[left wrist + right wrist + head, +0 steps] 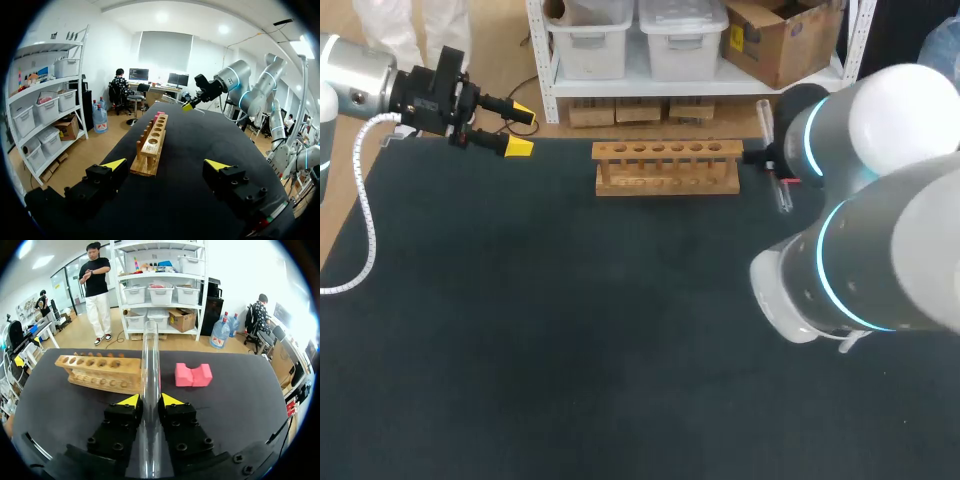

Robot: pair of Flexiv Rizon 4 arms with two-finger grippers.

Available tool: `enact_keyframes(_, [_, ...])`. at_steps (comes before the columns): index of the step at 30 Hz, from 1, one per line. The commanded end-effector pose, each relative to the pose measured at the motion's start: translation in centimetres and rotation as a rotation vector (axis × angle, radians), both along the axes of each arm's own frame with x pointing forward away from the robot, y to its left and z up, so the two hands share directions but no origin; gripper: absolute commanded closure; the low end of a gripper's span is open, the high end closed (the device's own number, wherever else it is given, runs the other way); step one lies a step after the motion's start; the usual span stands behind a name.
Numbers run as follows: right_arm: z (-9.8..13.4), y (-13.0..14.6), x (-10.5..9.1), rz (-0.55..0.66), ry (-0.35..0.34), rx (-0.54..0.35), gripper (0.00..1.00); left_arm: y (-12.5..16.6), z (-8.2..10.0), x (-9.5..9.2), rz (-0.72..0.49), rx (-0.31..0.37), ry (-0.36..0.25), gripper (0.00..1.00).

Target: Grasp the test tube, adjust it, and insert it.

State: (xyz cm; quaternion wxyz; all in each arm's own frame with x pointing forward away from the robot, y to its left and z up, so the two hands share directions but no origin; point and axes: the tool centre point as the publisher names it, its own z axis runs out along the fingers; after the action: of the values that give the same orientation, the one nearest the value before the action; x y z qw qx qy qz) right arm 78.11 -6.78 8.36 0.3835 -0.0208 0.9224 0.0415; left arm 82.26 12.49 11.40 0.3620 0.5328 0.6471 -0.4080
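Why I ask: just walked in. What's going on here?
The right gripper is shut on a clear tube, held up just right of the rack. The left gripper is open and empty at the far left of the table. The rack holes look empty, so nothing is inserted yet.

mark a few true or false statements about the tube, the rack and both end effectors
1. The right end effector is shut on the test tube. True.
2. The left end effector holds a second tube. False: it is open and empty, off to the side of the rack.
3. The wooden rack already has a tube standing in it. False: every hole that shows is empty.
4. A pink foam block sits on the table beside the rack. True.
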Motion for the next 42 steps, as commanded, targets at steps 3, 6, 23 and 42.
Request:
enact_keyframes(3, [-0.4, 2.5, 1.1, 0.005, -0.005, 0.016, 1.00, 0.0, -0.1, -0.1, 0.001, -0.001, -0.003, 0.00])
enact_keyframes(6, [-0.4, 3.6, 1.3, 0.023, -0.007, 0.042, 1.00, 0.0, -0.1, -0.1, 0.001, -0.001, -0.003, 0.00])
enact_keyframes(23, [-1.2, 8.5, 2.7, 0.121, 0.013, 0.112, 1.00, 0.0, -0.1, -0.1, 0.001, -0.001, -0.003, 0.00])
enact_keyframes(42, [-3.5, 9.3, 3.3, 0.096, 0.084, 0.072, 1.00, 0.0, -0.1, -0.1, 0.001, -0.001, -0.003, 0.00])
